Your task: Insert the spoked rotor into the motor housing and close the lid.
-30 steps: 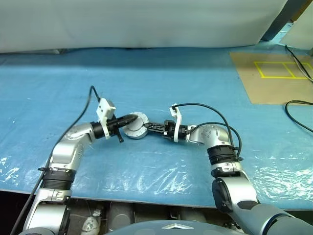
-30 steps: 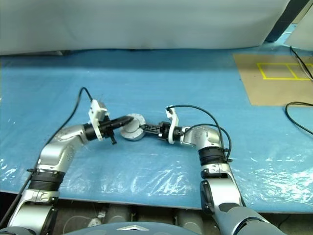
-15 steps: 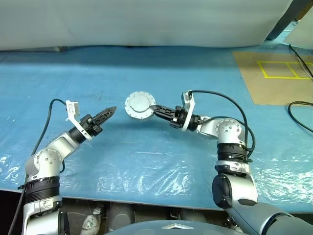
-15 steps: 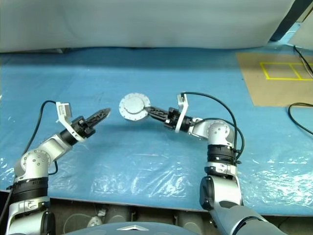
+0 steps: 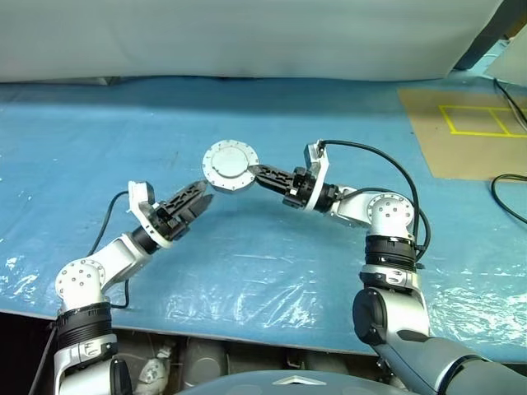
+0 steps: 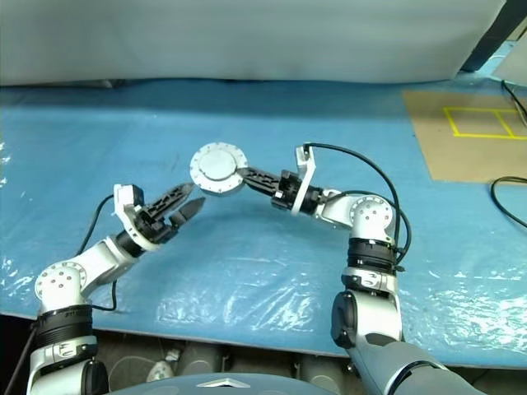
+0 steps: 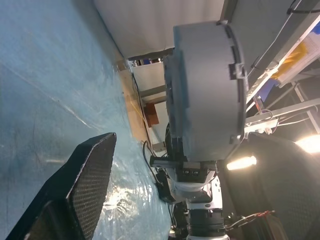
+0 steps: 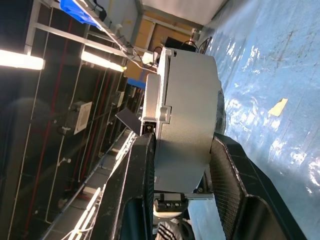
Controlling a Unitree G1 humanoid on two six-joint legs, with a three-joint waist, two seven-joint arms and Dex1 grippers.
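My right gripper (image 5: 252,172) is shut on the rim of the motor housing (image 5: 230,166), a round silver drum whose flat flanged lid (image 6: 216,164) faces up. It holds the housing in the air above the blue table (image 5: 272,263). In the right wrist view the housing (image 8: 186,125) sits between both black fingers (image 8: 141,190). My left gripper (image 6: 188,200) is open and empty, just below and to the left of the housing, pointing toward it. From the left wrist, the housing (image 7: 205,95) hangs ahead of one finger (image 7: 90,175). The spoked rotor is hidden.
A brown board (image 5: 461,132) with yellow tape outlines lies at the far right of the table. A black cable (image 5: 506,193) loops beside it. White sheeting (image 5: 247,37) closes the back. The table's front edge (image 5: 247,333) runs close below my arms.
My left gripper swung away from the housing to the left, then came back toward it and opened. My right gripper lifted the housing off the table.
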